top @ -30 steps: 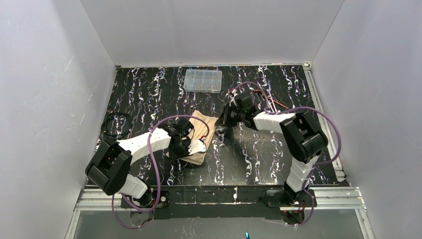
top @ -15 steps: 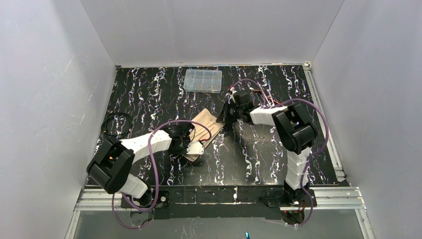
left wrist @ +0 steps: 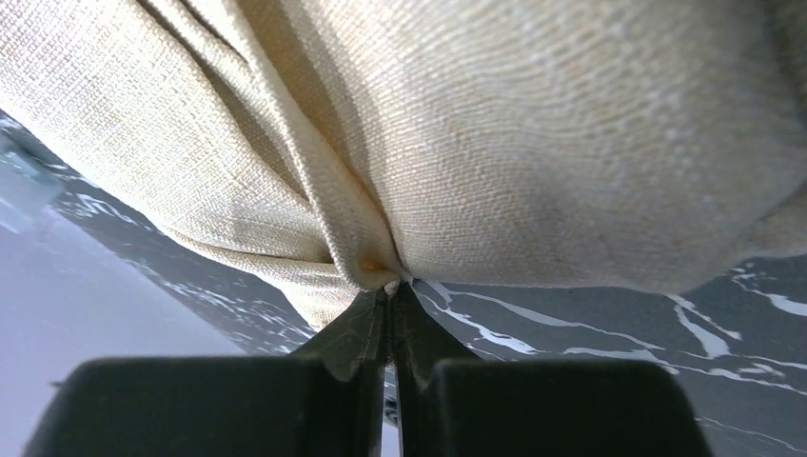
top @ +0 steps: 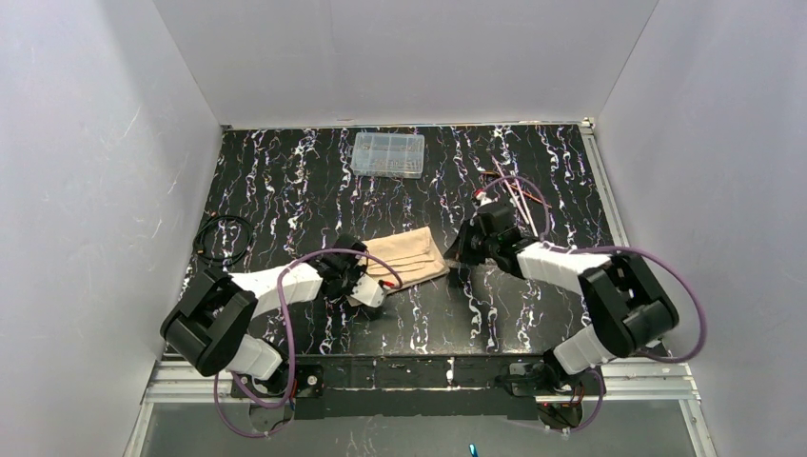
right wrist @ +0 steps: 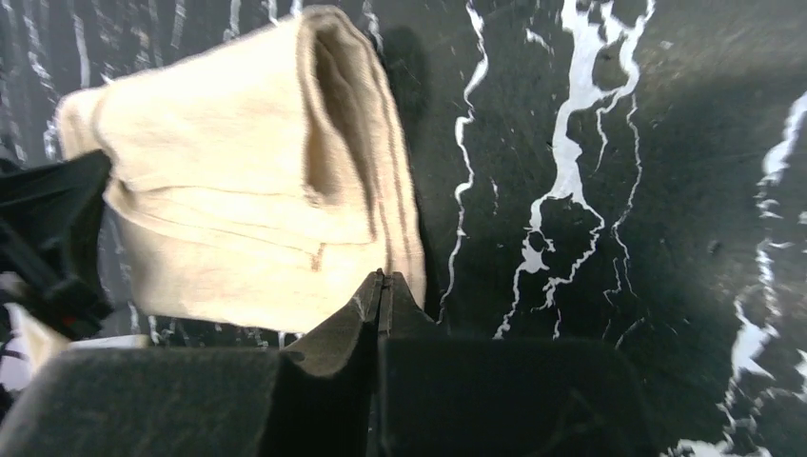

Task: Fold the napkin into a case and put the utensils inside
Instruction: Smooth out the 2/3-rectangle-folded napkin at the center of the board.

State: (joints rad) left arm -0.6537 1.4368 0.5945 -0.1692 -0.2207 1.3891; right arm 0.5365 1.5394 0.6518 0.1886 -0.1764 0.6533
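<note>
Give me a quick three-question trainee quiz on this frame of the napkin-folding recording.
1. True or false: the left claw is shut on an edge of the napkin.
2. The clear plastic box is: A) on the napkin; B) farther back, apart from the napkin; C) in a claw.
3. Short answer: in the top view, at which end of the napkin is the right claw?
Key: 1 true; 2 B; 3 the right end.

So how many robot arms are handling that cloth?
2. The left arm reaches from the near left to the left end of the cloth; the right arm reaches from the near right to its right end.
</note>
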